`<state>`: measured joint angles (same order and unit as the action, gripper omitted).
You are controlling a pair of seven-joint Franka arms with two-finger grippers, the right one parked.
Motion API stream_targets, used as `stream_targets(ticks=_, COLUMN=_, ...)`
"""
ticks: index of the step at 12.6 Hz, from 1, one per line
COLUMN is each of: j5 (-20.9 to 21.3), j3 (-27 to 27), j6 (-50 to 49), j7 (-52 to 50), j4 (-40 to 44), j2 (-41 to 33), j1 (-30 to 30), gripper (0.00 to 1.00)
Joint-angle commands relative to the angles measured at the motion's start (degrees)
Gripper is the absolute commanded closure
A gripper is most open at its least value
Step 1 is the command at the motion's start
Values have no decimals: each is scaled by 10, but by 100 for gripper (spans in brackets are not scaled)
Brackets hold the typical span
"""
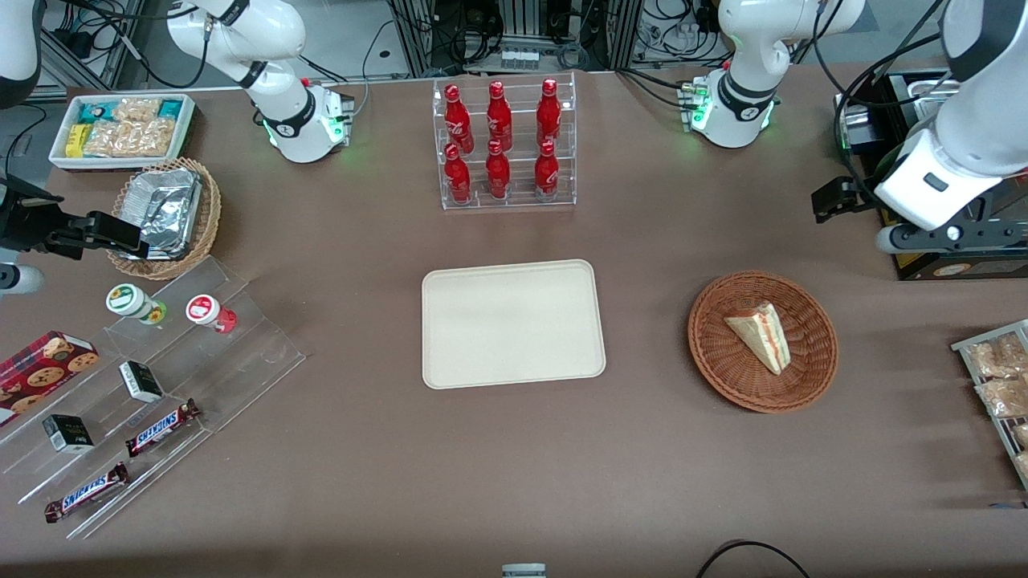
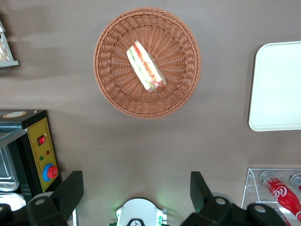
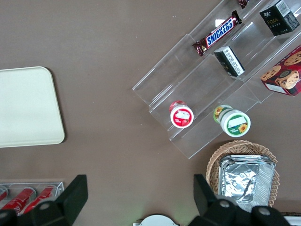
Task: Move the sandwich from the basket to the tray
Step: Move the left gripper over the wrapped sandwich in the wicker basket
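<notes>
The sandwich (image 1: 759,335) (image 2: 146,66), a pale bread wedge with red, orange and green filling, lies in the round reddish-brown wicker basket (image 1: 715,365) (image 2: 113,89). The cream tray (image 1: 512,323) (image 2: 277,84) (image 3: 26,106) sits flat at mid-table beside the basket, with nothing on it. My left gripper (image 1: 831,201) (image 2: 136,188) hangs above the table, farther from the front camera than the basket and a little toward the working arm's end. It is open, the two dark fingers (image 2: 70,193) wide apart with nothing held between them.
A clear rack of red bottles (image 1: 506,144) stands farther from the camera than the tray. A black control box (image 1: 948,257) (image 2: 40,150) and a rack of bagged snacks (image 1: 1000,385) sit at the working arm's end. Acrylic snack shelves (image 1: 161,377) and a foil-filled tan basket (image 1: 169,213) lie toward the parked arm's end.
</notes>
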<state>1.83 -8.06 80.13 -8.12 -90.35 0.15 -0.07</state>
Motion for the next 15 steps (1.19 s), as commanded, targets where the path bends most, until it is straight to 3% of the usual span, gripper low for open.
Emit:
stream_targets(ticks=1, j5=-6, j3=7, j6=-16, j7=6, j4=7, j2=-10, j1=-8, gripper=0)
stream_targets(ticks=8, j5=-8, j3=7, j6=57, j7=8, j4=-53, j2=28, j1=0, gripper=0)
stream_targets(ticks=13, j5=-3, j3=8, j6=224, j7=-3, j4=-185, j2=35, j1=3, gripper=0)
stream_targets(ticks=15, j5=-2, j3=8, j6=295, j7=-61, j4=-226, j2=48, j1=6, gripper=0)
